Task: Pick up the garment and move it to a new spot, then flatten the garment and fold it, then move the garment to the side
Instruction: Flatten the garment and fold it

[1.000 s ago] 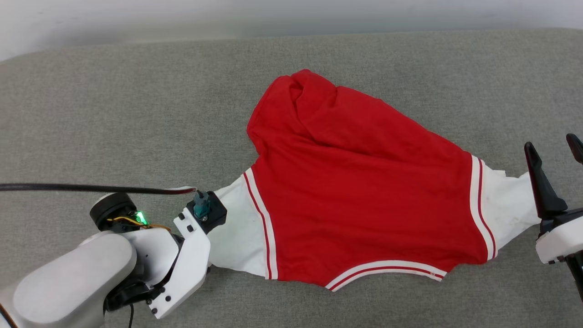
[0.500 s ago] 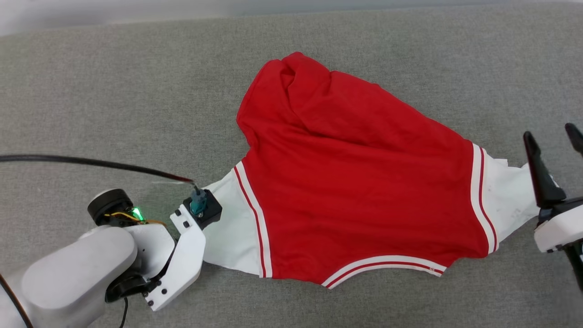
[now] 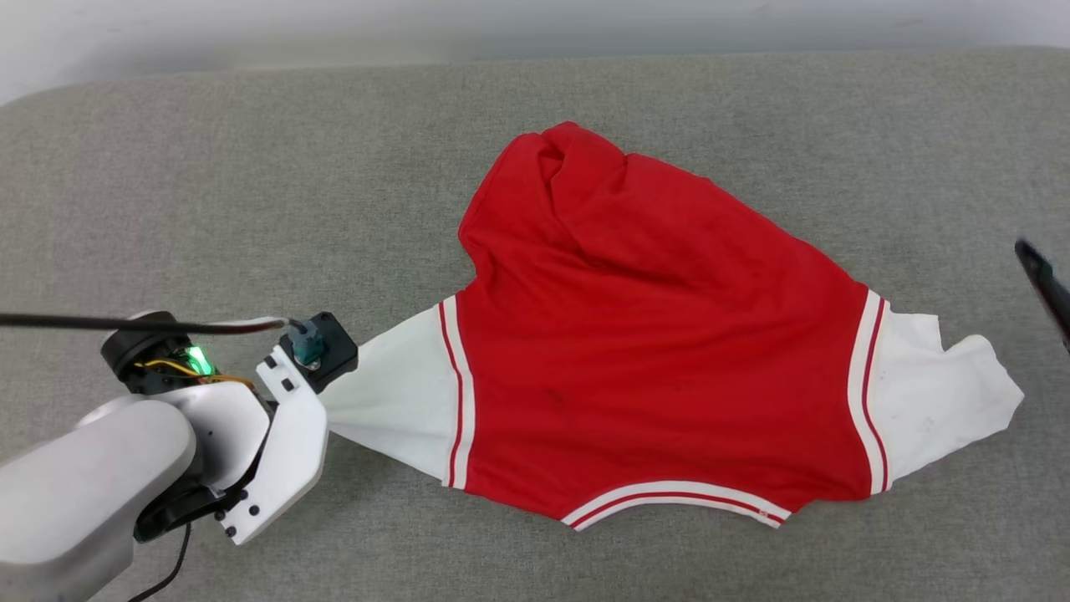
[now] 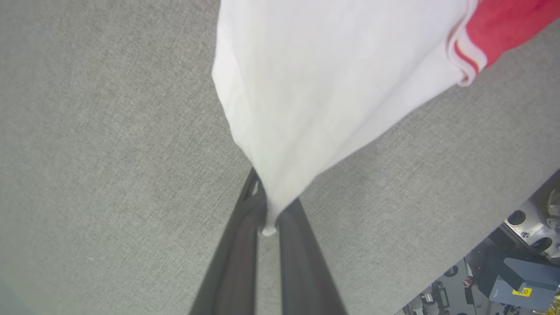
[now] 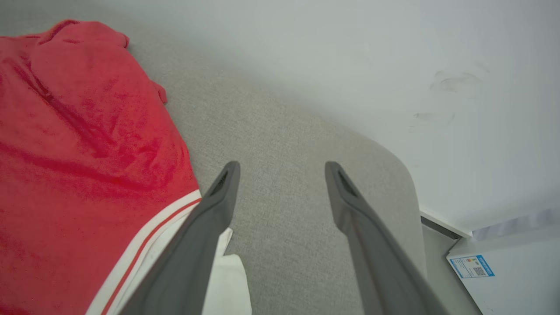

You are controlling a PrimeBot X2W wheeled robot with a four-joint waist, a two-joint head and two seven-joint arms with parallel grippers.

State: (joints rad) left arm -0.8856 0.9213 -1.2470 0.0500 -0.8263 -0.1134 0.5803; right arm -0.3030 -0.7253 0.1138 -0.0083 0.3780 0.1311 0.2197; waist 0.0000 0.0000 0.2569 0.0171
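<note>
The garment (image 3: pixel 652 334), a red jersey with white sleeves and red-white trim, lies spread on the grey padded surface (image 3: pixel 251 209), its far end bunched up. In the left wrist view my left gripper (image 4: pixel 267 216) is shut on the tip of the white left sleeve (image 4: pixel 315 87), which stretches taut from the fingers. In the head view my left wrist (image 3: pixel 313 364) covers that grip. My right gripper (image 5: pixel 282 168) stands open over bare surface, just right of the other white sleeve (image 3: pixel 945 401), touching nothing. One of its dark fingers (image 3: pixel 1045 284) shows at the head view's right edge.
A pale wall (image 3: pixel 501 25) runs behind the surface. A black cable (image 3: pixel 84 322) leads to my left wrist. The surface ends in a rounded corner (image 5: pixel 393 166), with a white labelled box (image 5: pixel 503 271) beyond it. Equipment (image 4: pixel 516 271) sits below the near edge.
My left gripper has shut on the left sleeve and drawn it leftward, pulling it taut. My right gripper has drawn away to the right, off the right sleeve, which now lies free.
</note>
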